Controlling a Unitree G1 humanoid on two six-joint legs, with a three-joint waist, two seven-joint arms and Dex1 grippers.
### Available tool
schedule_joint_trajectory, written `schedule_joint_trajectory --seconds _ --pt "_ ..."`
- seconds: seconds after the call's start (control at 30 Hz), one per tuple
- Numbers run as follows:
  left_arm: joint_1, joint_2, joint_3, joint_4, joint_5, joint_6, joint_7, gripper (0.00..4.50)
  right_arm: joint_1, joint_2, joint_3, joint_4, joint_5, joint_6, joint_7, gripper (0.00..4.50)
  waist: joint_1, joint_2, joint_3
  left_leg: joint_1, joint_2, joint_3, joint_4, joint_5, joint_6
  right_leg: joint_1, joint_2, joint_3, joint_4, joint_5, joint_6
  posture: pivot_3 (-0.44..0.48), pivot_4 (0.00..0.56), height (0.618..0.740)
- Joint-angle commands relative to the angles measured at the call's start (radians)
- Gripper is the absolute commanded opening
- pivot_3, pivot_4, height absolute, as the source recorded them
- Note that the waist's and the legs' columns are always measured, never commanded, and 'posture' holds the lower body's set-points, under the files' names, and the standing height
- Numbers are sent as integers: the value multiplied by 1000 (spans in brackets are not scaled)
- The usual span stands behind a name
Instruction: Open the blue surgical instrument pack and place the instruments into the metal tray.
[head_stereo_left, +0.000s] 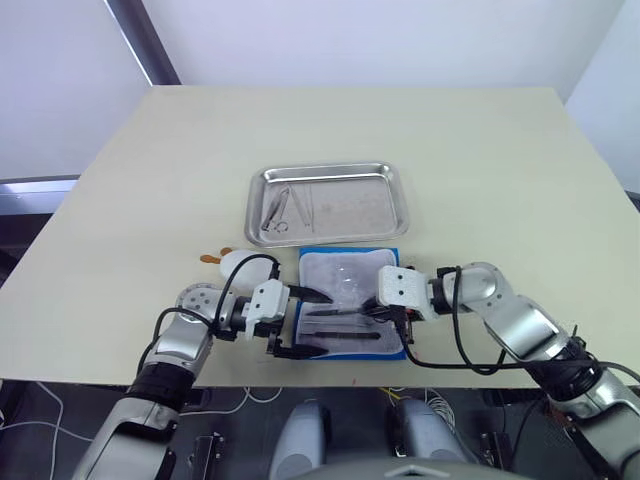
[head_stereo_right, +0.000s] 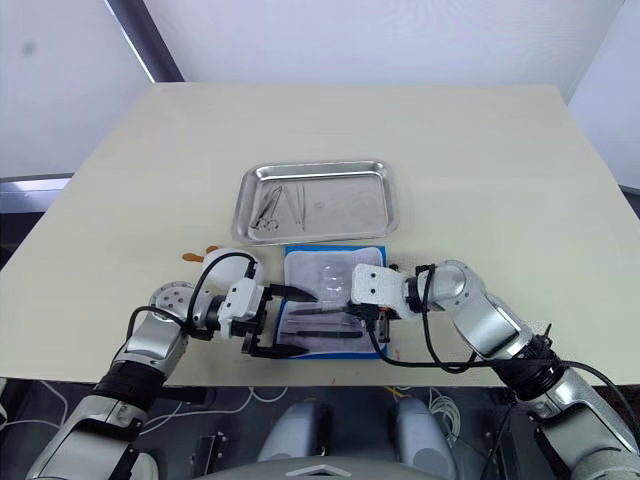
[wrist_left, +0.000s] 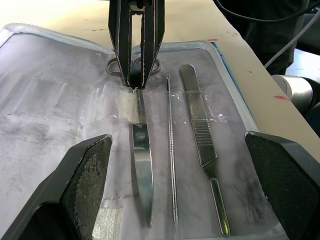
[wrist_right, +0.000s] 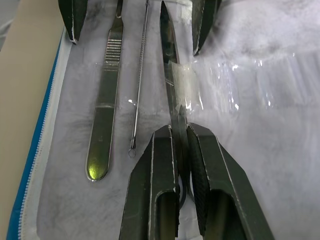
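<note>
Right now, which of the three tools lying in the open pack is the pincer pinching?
The scissors: the right pincer is closed on them near the ring handles. The thin probe and the flat ridged handle beside them lie untouched.

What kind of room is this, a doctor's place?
Probably a robot practice room, not a real clinic. A plain table holds a metal tray and an opened blue surgical instrument pack. The right tool pinches scissors; cables hang below.

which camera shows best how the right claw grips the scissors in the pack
The left wrist view: the right claw pinches the scissors just below their rings. The right wrist view shows the fingers closed around them; in the eye views it's too small.
</note>
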Motion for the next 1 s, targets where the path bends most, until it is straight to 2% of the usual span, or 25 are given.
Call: schedule_joint_trajectory --seconds 0.03,0.5,1.0 --pt "32 6 -42 42 72 45 18 4500 -32 -10 -5 -56 -14 18 7 57 1 0 0 0 0 0 0 0 0 0 0 0 0 0 0 0 150 740" --pt "37 8 -54 28 78 67 36 4500 -105 -100 34 -140 -76 114 85 57 8 0 0 -1 0 0 0 0 0 0 -1 0 -1 0 0 0 150 740" --pt "41 5 -55 46 82 49 38 4500 -129 -219 -41 -183 -41 132 142 57 8 0 0 -1 0 0 0 0 1 0 -1 0 -2 0 0 0 150 740"
